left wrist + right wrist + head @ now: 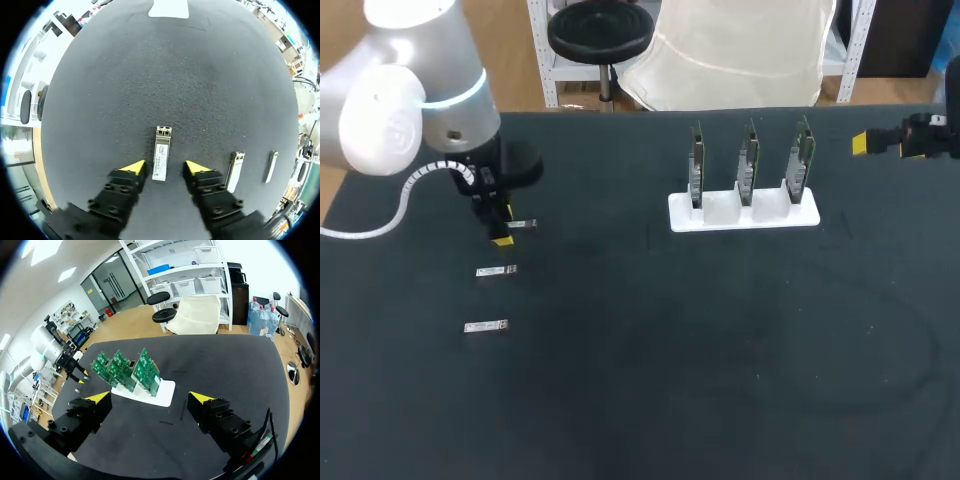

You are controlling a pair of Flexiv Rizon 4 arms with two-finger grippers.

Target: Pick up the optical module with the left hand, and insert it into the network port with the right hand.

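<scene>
Early days: left gripper [165, 167] spread wide astride the module [161, 159], which lies flat on the table [670, 380] well apart from the stand [743, 215], nothing grasped, right gripper [150, 397] agape off to that stand's side, so pickup, handover and insertion all remain.

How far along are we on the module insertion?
Nothing is finished yet. In hand: the left end effector is open, its tips either side of an optical module lying on the table, not gripped. Left to do: grasp, lift, hand over to the right end effector, which is open and away from the boards in the white holder, then insert.
</scene>
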